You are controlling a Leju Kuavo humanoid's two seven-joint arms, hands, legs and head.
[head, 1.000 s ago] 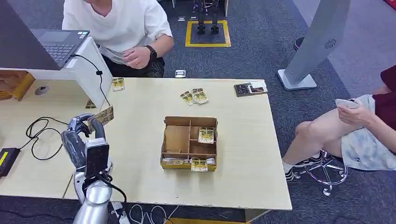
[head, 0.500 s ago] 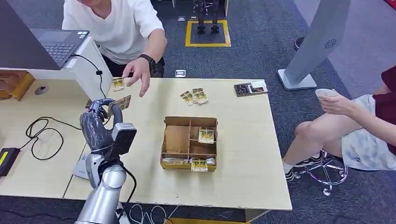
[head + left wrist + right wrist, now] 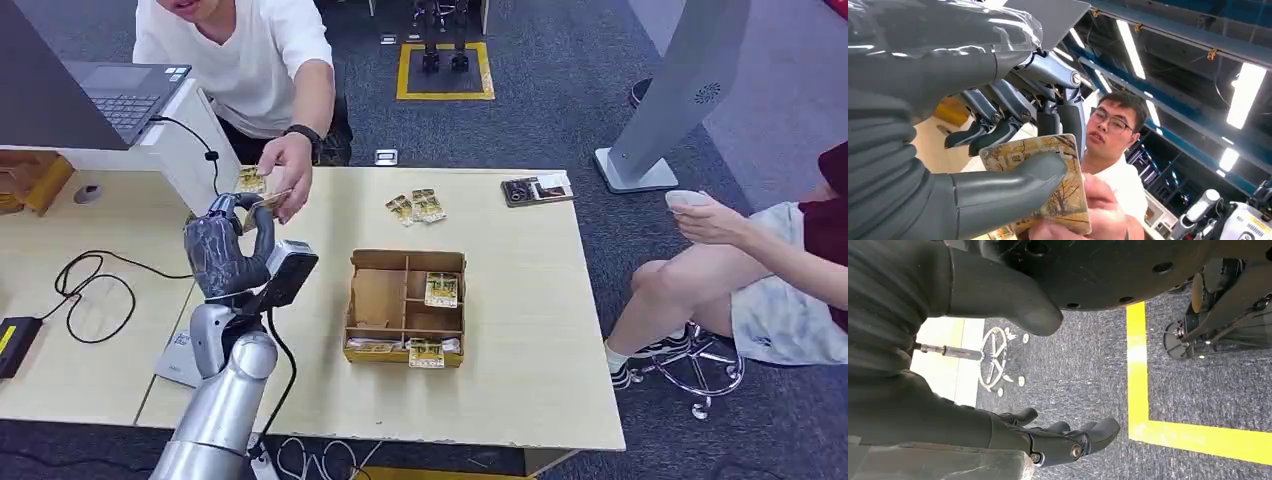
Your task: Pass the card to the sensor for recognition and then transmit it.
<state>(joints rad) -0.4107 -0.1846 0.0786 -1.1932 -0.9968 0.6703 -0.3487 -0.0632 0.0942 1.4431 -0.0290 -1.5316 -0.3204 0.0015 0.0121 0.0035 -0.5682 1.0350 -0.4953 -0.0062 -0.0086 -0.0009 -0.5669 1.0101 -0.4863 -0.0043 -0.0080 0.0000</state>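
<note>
Grey carpet floor (image 3: pixel 560 120) with a yellow square outline (image 3: pixel 445 72) marked on it; a grey stand (image 3: pixel 670 90) rises at the far right.

Table (image 3: pixel 520 330): pale wood, wide, running across the middle of the head view.

Persons: one in a white shirt (image 3: pixel 235 60) leaning over the far edge of the table; a second (image 3: pixel 790 260) seated on a stool at the right, holding a small white object (image 3: pixel 685 200).

Laptop (image 3: pixel 120 95): open, on a raised white shelf at the far left.

Left arm (image 3: pixel 220 400): silver, reaching forward over the table.

Box (image 3: pixel 405 305): wooden, divided into compartments, mid-table, with cards in some of its compartments.

Left hand (image 3: pixel 228 250): raised above the table's left part, thumb (image 3: pixel 1013 185) pressed on the card's face and dark fingers (image 3: pixel 1068 120) behind it, pinching the card.

Right hand (image 3: pixel 1058 437): hanging over the carpet, fingers loosely apart, holding nothing.

Person's hand (image 3: pixel 285 170): reaching in, its fingers on the far end of the card.

Card (image 3: pixel 266 200): patterned tan, held in the air between both hands, beside the shelf.

Loose cards (image 3: pixel 418 207): a small cluster on the table's far side.
</note>
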